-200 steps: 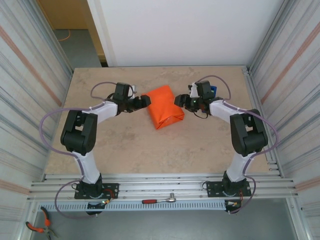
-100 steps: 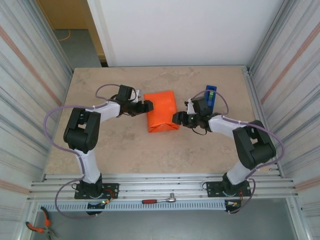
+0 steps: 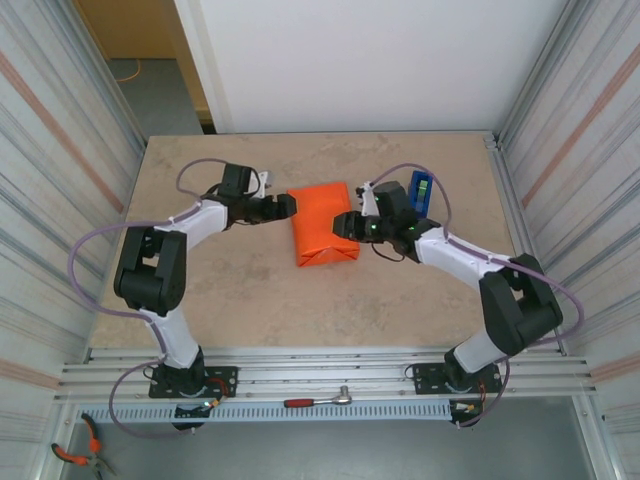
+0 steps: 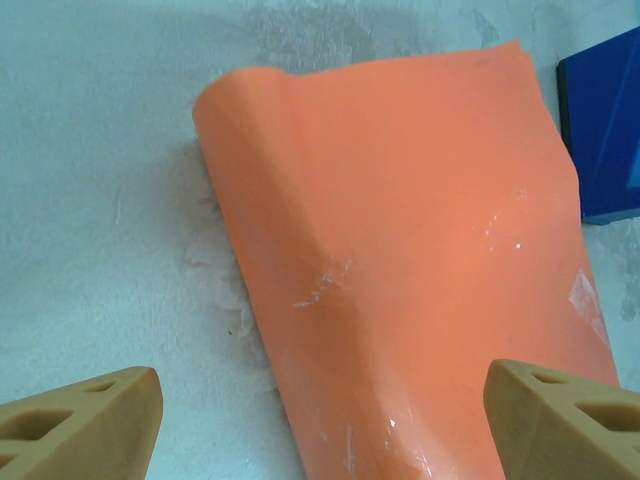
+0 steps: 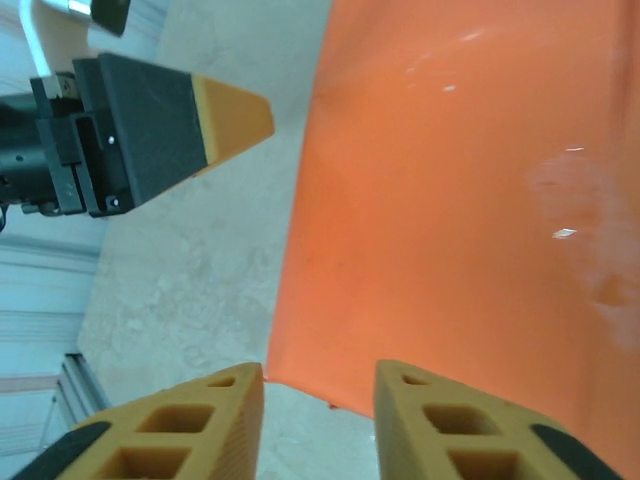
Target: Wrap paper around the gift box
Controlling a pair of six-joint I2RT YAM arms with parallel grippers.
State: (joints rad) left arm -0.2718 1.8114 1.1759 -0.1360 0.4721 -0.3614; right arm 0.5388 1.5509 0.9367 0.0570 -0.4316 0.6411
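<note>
Our right gripper (image 3: pixel 345 222) has its jaws standing narrow with a gap between them. An edge of the paper (image 3: pixel 322 235) reaches between the tips, but we cannot tell whether they pinch it. Our left gripper (image 3: pixel 285 205) is spread wide, facing the bundle's opposite side. The orange paper lies folded into a blocky bundle in the middle of the table (image 3: pixel 250 290), and the blue tape dispenser (image 3: pixel 421 188) sits just beyond the right wrist

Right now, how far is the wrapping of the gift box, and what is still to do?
Done: the paper is folded into a closed parcel, with shiny patches that look like tape. In hand: the right gripper is at its right edge, jaws narrow but apart; the left gripper waits open at the left. Left: probably pressing or taping end flaps; the tape dispenser stands beside.
</note>
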